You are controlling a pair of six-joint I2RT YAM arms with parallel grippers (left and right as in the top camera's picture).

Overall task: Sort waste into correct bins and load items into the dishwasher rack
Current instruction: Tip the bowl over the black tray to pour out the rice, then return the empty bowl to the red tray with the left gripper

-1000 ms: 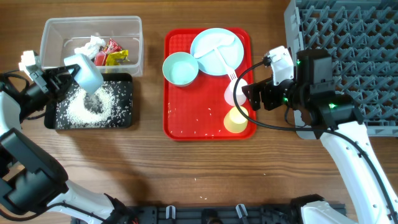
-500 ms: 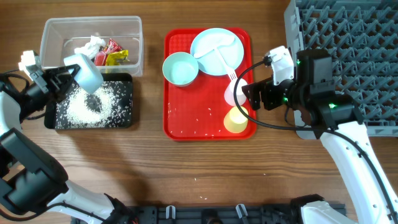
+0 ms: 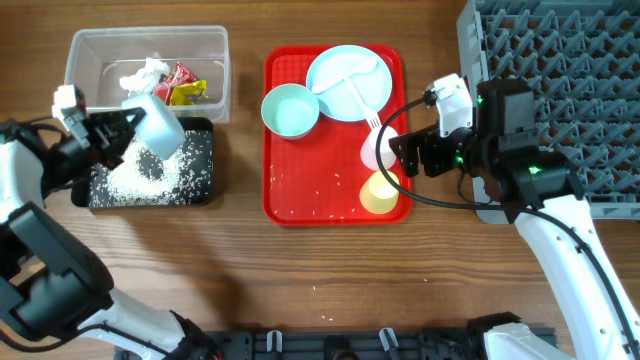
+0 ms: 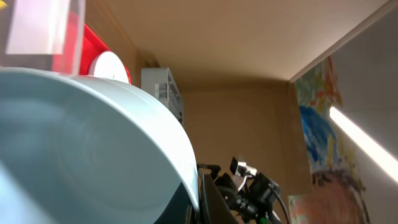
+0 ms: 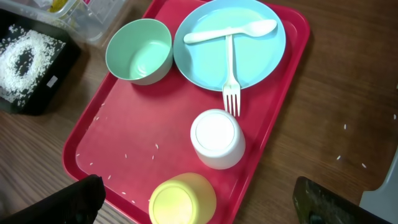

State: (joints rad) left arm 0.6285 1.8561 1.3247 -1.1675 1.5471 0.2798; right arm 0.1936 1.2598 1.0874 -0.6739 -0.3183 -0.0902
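Note:
My left gripper [image 3: 128, 130] is shut on the rim of a pale blue bowl [image 3: 160, 126], held tilted over the black bin [image 3: 207, 192], where white rice grains [image 3: 130, 178] lie. In the left wrist view the bowl [image 4: 87, 143] fills the lower left of the frame. The clear bin [image 3: 78, 55] holds tissue [image 3: 143, 74] and red and yellow wrappers [image 3: 182, 82]. My right gripper [image 5: 205, 202] stands open at the tray's right edge, beside the white cup [image 5: 216, 138]. A second bowl [image 5: 138, 51] and the plate [image 5: 261, 59] with spoon [image 5: 230, 31] and fork [image 5: 231, 74] lie on the red tray [image 5: 112, 143].
The grey dishwasher rack [image 3: 560, 90] stands at the right edge, behind my right arm. Loose rice grains dot the red tray [image 3: 300, 195] and the wood near it. The two bins sit one behind the other at the left.
My left gripper has carried the bowl a little to the right over the black bin. The right arm has not moved.

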